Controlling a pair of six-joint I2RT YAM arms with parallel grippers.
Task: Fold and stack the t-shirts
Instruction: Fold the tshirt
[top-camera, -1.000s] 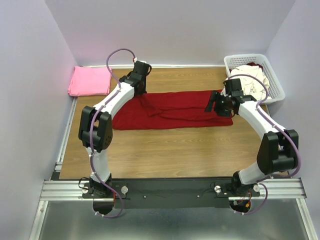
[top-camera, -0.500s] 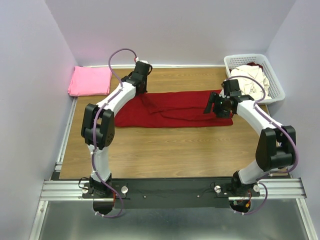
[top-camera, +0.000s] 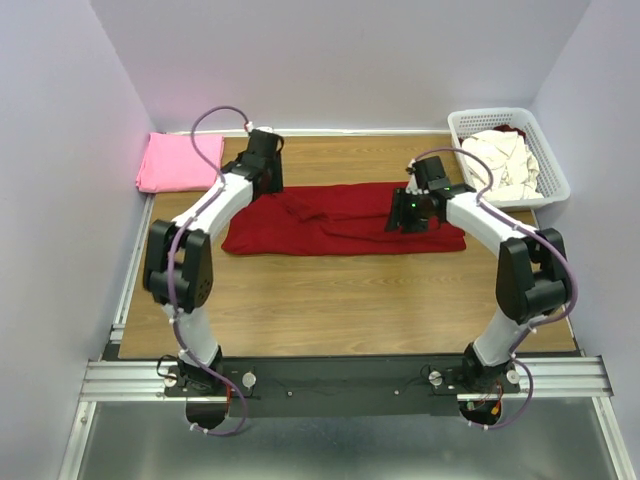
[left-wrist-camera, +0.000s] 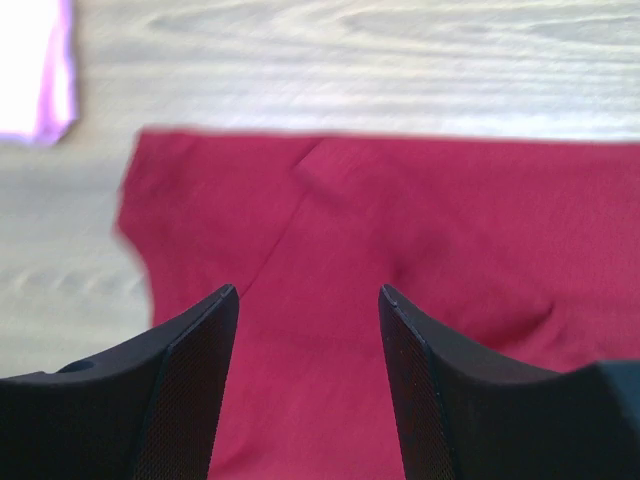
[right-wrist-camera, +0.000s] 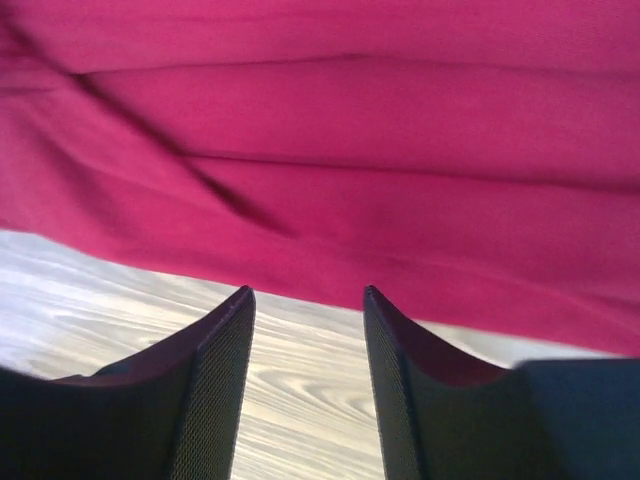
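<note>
A dark red t-shirt lies across the middle of the table, folded into a long band. My left gripper hovers over the band's far left part. Its jaws are open in the left wrist view, with only red cloth beneath the left gripper. My right gripper is over the band's right half. In the right wrist view the right gripper is open and empty, with bare wood between its fingers and the red shirt's edge just ahead. A bright pink t-shirt lies folded at the far left.
A white lattice basket at the far right corner holds cream-white shirts. The pink shirt's corner shows at the upper left of the left wrist view. Purple walls close in the table on three sides.
My left gripper has opened, shifting slightly left. The right arm has swung left along the shirt, with its jaws somewhat narrower.
</note>
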